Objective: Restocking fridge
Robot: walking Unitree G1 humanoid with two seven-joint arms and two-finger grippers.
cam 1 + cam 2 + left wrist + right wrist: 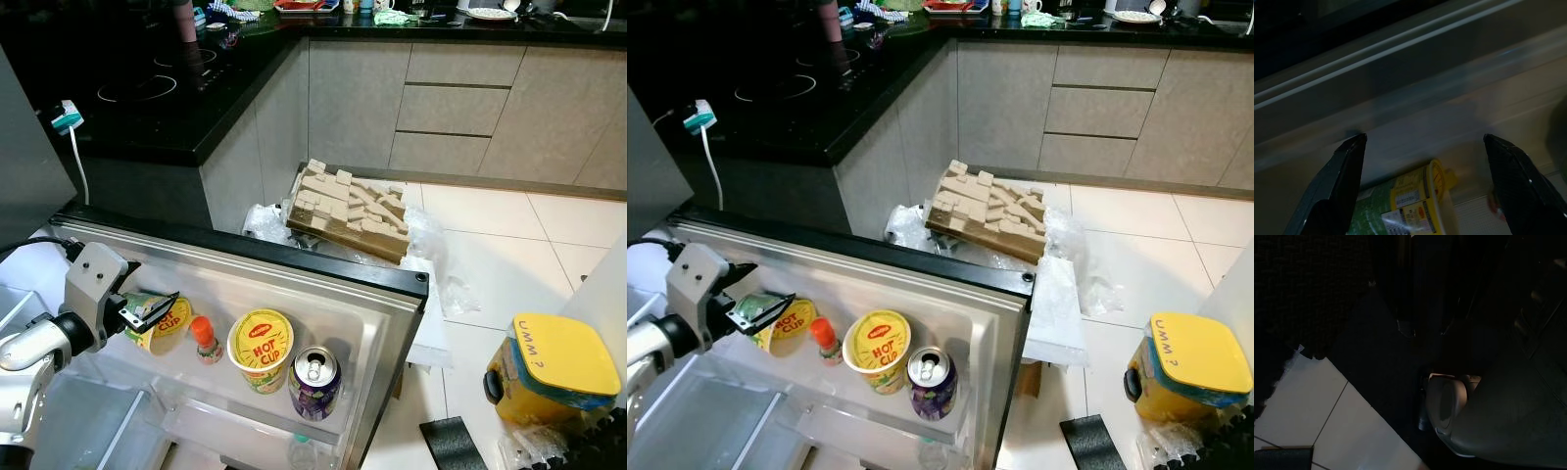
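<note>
Kitchen floor (509, 245) – foam box (350, 211) behind fridge door (294, 284); left claw (147, 311) agape.

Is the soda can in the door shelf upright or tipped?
Upright. The purple can stands on its base in the fridge door shelf, its silver top and pull tab facing up, beside the Hot Cup noodle cup.

home kitchen; hob (147, 83), cabinets (460, 108), fridge door (294, 284)
</note>
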